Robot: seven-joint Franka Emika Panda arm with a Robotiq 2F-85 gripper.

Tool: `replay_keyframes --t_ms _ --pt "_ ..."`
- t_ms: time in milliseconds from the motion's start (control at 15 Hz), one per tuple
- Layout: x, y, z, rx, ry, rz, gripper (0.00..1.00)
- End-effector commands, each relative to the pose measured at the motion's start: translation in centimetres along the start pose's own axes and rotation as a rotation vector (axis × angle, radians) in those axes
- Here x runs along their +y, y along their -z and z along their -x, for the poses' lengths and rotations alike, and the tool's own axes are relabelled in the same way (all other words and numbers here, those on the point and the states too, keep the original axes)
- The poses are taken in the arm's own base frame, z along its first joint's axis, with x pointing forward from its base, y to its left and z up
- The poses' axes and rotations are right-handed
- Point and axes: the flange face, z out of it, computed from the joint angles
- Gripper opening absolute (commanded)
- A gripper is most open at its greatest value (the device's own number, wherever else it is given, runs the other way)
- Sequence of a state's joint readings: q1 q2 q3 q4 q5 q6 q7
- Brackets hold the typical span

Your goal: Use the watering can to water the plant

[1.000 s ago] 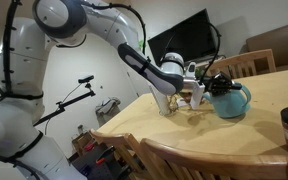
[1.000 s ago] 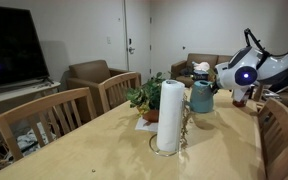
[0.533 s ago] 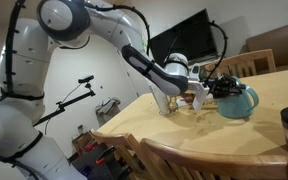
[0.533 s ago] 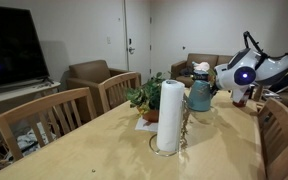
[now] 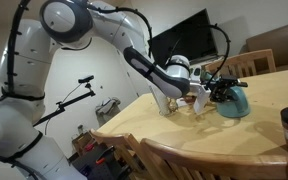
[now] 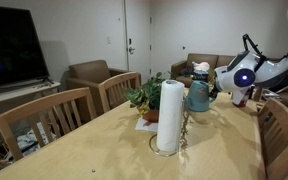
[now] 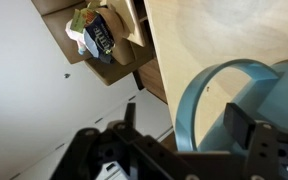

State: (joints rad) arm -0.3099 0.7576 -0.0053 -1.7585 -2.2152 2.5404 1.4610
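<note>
Watering can (image 5: 234, 101) lower, tool (image 5: 220, 91) opening at handle.

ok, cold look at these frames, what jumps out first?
The big white robot arm reaching over the wooden table, its hand at the small teal-blue plastic watering can. Then the tall white paper towel roll mid-table, partly hiding the bushy green plant in its terracotta pot.

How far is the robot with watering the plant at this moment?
Done: the claw has reached the watering can. In hand: letting go of the can; in the wrist view its handle lies near the fingers. Left: drawing the open claw away from the can.
</note>
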Motion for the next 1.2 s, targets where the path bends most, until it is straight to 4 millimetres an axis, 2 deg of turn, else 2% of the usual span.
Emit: replay_keyframes --t_ms 0,467,867,1000,1067,1133 --pt "1.6 2.1 -0.2 0.014 0.025 0.028 1.00" --pt "2.5 6.7 0.3 0.026 0.093 0.089 1.00" --pt "0.4 10.6 2.3 0.066 0.159 0.058 1.00" --pt "0.4 12.0 2.9 0.089 0.167 0.042 1.00" --pt "-0.5 9.7 2.3 0.055 0.166 0.026 1.00" --pt "-0.6 10.0 2.5 0.055 0.168 0.022 1.00"
